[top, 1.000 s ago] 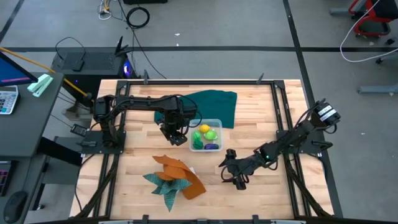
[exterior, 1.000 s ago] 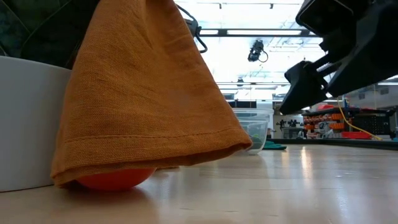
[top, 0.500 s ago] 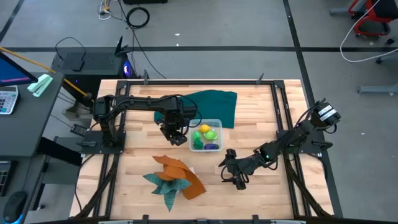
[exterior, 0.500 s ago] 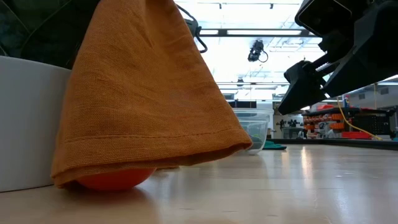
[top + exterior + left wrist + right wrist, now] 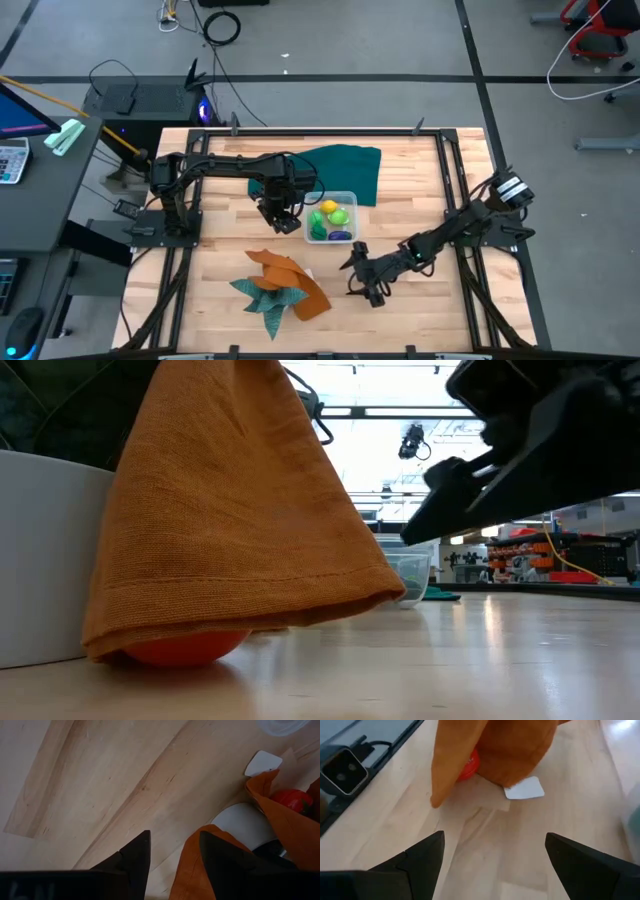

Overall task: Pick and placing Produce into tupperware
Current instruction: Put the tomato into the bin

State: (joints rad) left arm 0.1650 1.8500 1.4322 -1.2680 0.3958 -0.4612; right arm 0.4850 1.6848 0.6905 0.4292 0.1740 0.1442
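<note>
The clear tupperware [image 5: 333, 217] stands mid-table and holds yellow [image 5: 328, 207], light green [image 5: 339, 215], green [image 5: 318, 224] and purple [image 5: 340, 236] produce. It also shows far off in the low view [image 5: 412, 575]. A red piece of produce [image 5: 469, 764] lies on the table, half covered by a draped orange cloth [image 5: 290, 278]; its underside peeks out below the hem [image 5: 185, 648]. My right gripper [image 5: 354, 278] hangs open, low and to the right of that cloth, its fingers pointing at it [image 5: 492, 865]. My left gripper [image 5: 284, 222] waits open just left of the tupperware, over bare wood [image 5: 172, 855].
A teal cloth [image 5: 262, 298] lies partly over the orange one near the table's front edge. A large dark green cloth [image 5: 345, 165] is spread behind the tupperware. A white card [image 5: 524, 789] lies by the orange cloth, and a white rounded thing [image 5: 40, 560] stands beneath it.
My right gripper has moved toward the table's left, closer to the orange cloth, sinking slightly and rolling a little. It has stayed open. The left arm and the produce have kept still.
</note>
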